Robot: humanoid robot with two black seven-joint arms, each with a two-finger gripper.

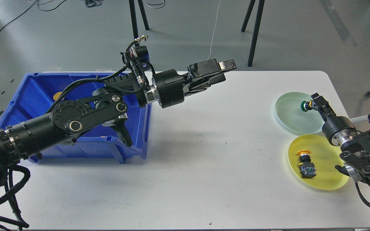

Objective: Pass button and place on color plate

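Note:
A green-capped button [303, 106] is held in my right gripper [311, 104], which is shut on it just over the right part of the pale green plate [289, 112]. A yellow plate [328, 175] lies in front of it with an orange-capped button [305, 162] lying on it. My left gripper [222, 72] is open and empty, raised above the table's far middle and pointing right, far from both plates.
A blue bin [37, 96] stands at the left under my left arm, with small yellow parts [57, 95] inside. The white table [204, 166] ends close behind the plates on the right. Stand legs [254, 32] rise beyond the far edge.

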